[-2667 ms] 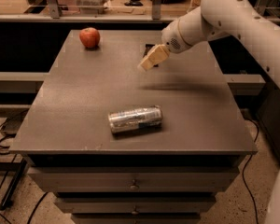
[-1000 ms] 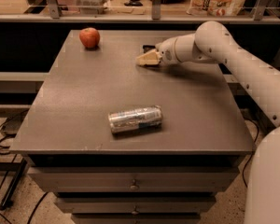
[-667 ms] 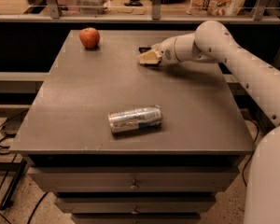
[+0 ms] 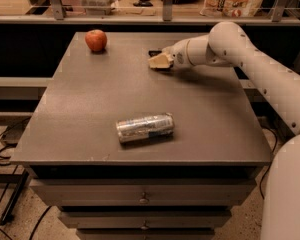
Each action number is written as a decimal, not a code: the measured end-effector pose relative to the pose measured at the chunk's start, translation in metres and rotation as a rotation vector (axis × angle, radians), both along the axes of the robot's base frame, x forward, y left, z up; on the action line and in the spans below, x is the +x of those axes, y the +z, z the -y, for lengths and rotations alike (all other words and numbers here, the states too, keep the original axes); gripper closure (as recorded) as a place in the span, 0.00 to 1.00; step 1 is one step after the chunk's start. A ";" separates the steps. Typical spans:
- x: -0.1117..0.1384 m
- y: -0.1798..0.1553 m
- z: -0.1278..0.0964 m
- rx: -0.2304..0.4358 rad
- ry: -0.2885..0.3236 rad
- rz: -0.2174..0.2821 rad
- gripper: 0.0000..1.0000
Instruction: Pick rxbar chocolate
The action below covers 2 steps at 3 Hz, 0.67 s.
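Table [image 4: 80, 109], apple [image 4: 96, 40], can [image 4: 145, 127], rxbar chocolate [image 4: 154, 52] beside gripper [image 4: 160, 60]

A: Where does the 1 camera sit?
B: High on the near side of the table [image 4: 85, 119], tilted down toward its far edge. It is near enough that the top fills the middle of the view.
A: And the gripper?
B: The gripper [image 4: 159, 60] is low at the far edge, and its arm [image 4: 230, 41] reaches in from the right.

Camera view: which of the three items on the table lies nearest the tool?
The black rxbar, at the far edge right beside the tool; the apple sits far left, the can lies near the front.
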State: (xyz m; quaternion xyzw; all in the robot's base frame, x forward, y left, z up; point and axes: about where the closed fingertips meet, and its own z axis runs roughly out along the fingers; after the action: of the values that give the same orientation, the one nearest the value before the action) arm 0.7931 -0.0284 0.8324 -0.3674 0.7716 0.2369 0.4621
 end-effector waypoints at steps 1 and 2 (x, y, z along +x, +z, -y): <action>0.002 0.080 -0.008 -0.016 0.074 0.137 1.00; 0.001 0.153 -0.016 -0.036 0.134 0.262 1.00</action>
State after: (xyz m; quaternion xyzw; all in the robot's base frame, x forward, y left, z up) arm 0.7937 -0.0123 0.9858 -0.4540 0.6824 0.2034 0.5355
